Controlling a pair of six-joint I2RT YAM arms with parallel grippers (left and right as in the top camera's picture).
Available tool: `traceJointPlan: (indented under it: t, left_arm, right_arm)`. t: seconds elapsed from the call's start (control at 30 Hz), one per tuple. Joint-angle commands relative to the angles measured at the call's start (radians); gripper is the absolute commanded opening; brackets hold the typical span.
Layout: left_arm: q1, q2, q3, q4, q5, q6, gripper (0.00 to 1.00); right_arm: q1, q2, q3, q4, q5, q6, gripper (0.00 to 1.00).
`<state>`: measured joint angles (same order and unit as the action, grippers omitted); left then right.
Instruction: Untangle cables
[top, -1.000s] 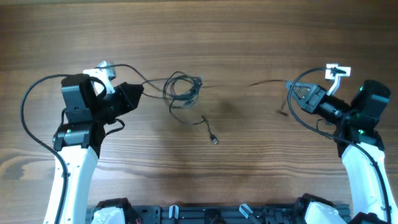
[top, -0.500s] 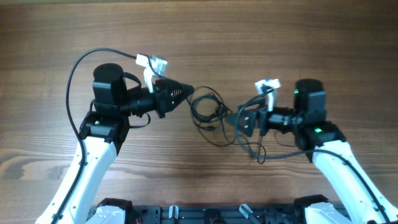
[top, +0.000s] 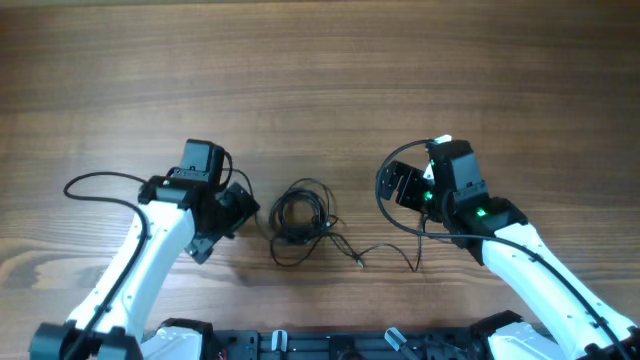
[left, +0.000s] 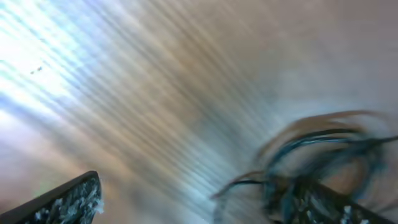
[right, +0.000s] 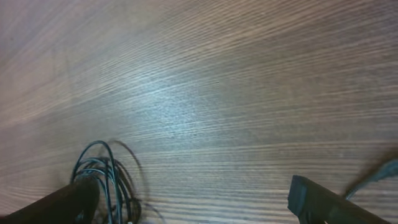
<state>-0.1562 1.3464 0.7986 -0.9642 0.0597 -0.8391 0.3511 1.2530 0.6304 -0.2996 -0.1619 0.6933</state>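
Overhead: cables (top: 298, 232), thin glossy black wire in loose round coil on matte wood-grain table (top: 320, 80), just right of left gripper (top: 243, 208). Squiggly tail runs on rightward, so long axis left-right. Right gripper (top: 392, 185) farther right, beyond coil, apart from it

Left wrist: blurred; left gripper (left: 196, 190) spread wide, holding nothing; cables (left: 329, 146) by one finger, contact unclear

Right wrist: right gripper (right: 193, 193) wide apart, empty; cables (right: 102, 171) beside one finger
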Motion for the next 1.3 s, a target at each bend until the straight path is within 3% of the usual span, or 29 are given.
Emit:
traceJointPlan:
  t: [0.0, 0.03, 0.07, 0.13, 0.17, 0.2, 0.23, 0.3, 0.37, 0.4, 0.43, 0.47, 0.57, 0.67, 0.77, 0.9, 1.27]
  left_arm:
    - [0.001, 0.071, 0.000, -0.103, -0.038, 0.047, 1.00]
    - [0.001, 0.082, 0.000, -0.115, -0.026, 0.051, 1.00]
    - [0.001, 0.089, 0.001, -0.090, 0.113, 0.178, 1.00]
    - [0.001, 0.088, 0.012, -0.034, 0.666, 0.652, 1.00]
    - [0.001, 0.088, 0.021, -0.029, 0.880, 0.789, 1.00]
    - [0.001, 0.087, 0.026, 0.049, 1.048, 0.837, 1.00]
    - [0.001, 0.087, 0.026, 0.163, 1.079, 0.778, 1.00]
    - [0.001, 0.087, 0.026, 0.306, 0.941, 0.526, 1.00]
    - [-0.017, 0.087, 0.026, 0.348, 0.594, 0.329, 1.00]
    - [-0.036, 0.088, 0.026, 0.339, 0.486, 0.290, 0.95]
    - [-0.059, 0.089, 0.026, 0.328, 0.405, 0.260, 0.79]
    - [-0.091, 0.095, 0.026, 0.319, 0.320, 0.226, 0.70]
    - [-0.174, 0.121, 0.026, 0.354, 0.279, 0.201, 0.60]
    - [-0.231, 0.156, 0.026, 0.352, 0.126, 0.118, 0.52]
    - [-0.241, 0.198, 0.026, 0.368, 0.117, 0.116, 0.49]
    - [-0.241, 0.204, 0.026, 0.386, 0.118, 0.116, 0.31]
    - [-0.242, 0.208, 0.023, 0.385, 0.117, 0.116, 0.27]
  right_arm:
    - [0.004, 0.011, 0.003, 0.022, -0.091, 0.004, 1.00]
    - [0.005, 0.012, 0.003, 0.062, -0.211, -0.059, 1.00]
    - [0.010, 0.019, 0.003, 0.153, -0.442, -0.227, 1.00]
    - [0.022, 0.028, 0.003, 0.186, -0.486, -0.295, 1.00]
    - [0.022, 0.034, 0.003, 0.187, -0.467, -0.293, 1.00]
    - [0.022, 0.040, 0.003, 0.188, -0.432, -0.268, 1.00]
    - [0.022, 0.040, 0.003, 0.185, -0.407, -0.240, 1.00]
    - [0.022, 0.040, 0.003, 0.179, -0.381, -0.229, 1.00]
    - [0.022, 0.040, 0.003, 0.175, -0.357, -0.220, 1.00]
    - [0.022, 0.040, 0.003, 0.175, -0.353, -0.220, 1.00]
    - [0.022, 0.040, 0.003, 0.175, -0.353, -0.220, 1.00]
    - [0.022, 0.040, 0.003, 0.175, -0.353, -0.220, 1.00]
    - [0.022, 0.040, 0.003, 0.175, -0.353, -0.220, 1.00]
    - [0.022, 0.040, 0.003, 0.175, -0.353, -0.219, 0.99]
    - [0.022, 0.040, 0.003, 0.174, -0.353, -0.219, 1.00]
    - [0.022, 0.040, 0.003, 0.174, -0.353, -0.219, 1.00]
    - [0.022, 0.040, 0.003, 0.148, -0.353, -0.220, 0.99]
